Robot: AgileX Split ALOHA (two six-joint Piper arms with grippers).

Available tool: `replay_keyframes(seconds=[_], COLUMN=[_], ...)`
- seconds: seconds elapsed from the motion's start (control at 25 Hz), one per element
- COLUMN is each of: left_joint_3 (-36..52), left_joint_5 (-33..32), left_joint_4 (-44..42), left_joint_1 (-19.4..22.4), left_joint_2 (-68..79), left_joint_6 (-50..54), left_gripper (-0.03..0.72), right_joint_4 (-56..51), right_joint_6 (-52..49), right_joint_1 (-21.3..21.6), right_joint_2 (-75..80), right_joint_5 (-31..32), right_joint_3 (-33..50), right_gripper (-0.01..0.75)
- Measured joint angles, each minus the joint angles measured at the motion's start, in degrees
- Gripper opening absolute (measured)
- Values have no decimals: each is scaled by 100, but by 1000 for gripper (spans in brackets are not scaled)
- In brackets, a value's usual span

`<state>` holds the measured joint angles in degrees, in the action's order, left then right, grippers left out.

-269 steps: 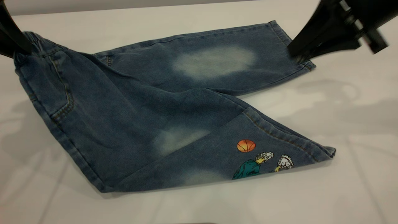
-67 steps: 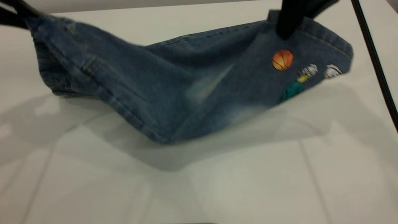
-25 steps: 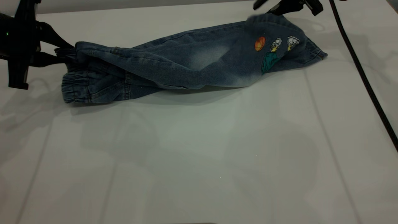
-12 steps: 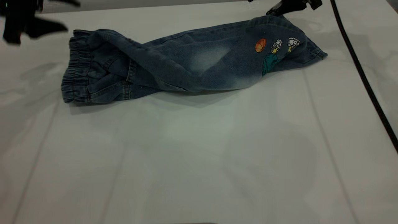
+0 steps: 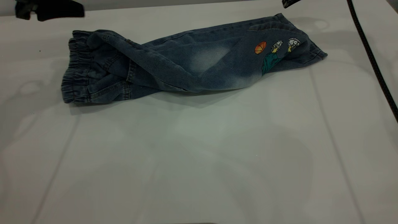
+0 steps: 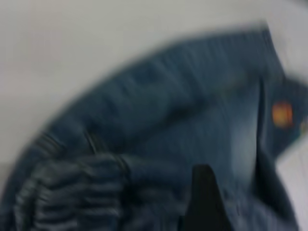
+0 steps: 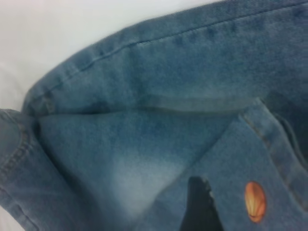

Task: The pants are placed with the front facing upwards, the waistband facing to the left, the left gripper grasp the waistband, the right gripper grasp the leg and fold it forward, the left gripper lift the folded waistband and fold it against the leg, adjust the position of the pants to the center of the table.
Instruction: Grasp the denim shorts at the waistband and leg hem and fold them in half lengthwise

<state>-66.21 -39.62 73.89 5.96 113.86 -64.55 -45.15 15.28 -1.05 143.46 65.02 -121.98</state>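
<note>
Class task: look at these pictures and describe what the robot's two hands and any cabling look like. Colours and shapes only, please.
Only slivers show. The left hand is a matte black, angular, blocky shape at the table's far left corner. The right hand is a small black tip at the top edge. A thin black cable trails down the right side. No markings are visible.

White table (image 5: 199, 161) — folded jeans (image 5: 186, 65) atop

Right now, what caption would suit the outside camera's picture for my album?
Small jeans folded lengthwise on a white table, both grippers lifted clear at the far corners.
</note>
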Motion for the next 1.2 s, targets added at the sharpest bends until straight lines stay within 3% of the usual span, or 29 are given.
replay_keyframes(seconds=[0.16, 0.44, 0.64, 0.8, 1.0, 1.2], left_joint_3=[-442, -1314, -1705, -1815, -1815, -1815], left_joint_5=[-293, -336, -194, -188, -241, -230], left_joint_4=[-1960, -4480, -5498, -6231, -7023, -7136], left_joint_1=[-374, -1912, -2951, -3554, -4051, -4317], left_joint_2=[0, 0, 7, 214, 592, 664], left_joint_6=[442, 989, 981, 953, 900, 866], left_gripper=[443, 439, 437, 436, 435, 435], right_joint_4=[67, 103, 103, 107, 107, 107], right_joint_6=[19, 79, 214, 286, 304, 322], right_joint_1=[6, 6, 37, 144, 306, 371], right_joint_2=[-61, -75, -75, -75, -75, -75], right_joint_5=[31, 146, 153, 182, 216, 273], right_joint_3=[0, 0, 0, 0, 0, 0], right_gripper=[423, 423, 423, 423, 423, 423])
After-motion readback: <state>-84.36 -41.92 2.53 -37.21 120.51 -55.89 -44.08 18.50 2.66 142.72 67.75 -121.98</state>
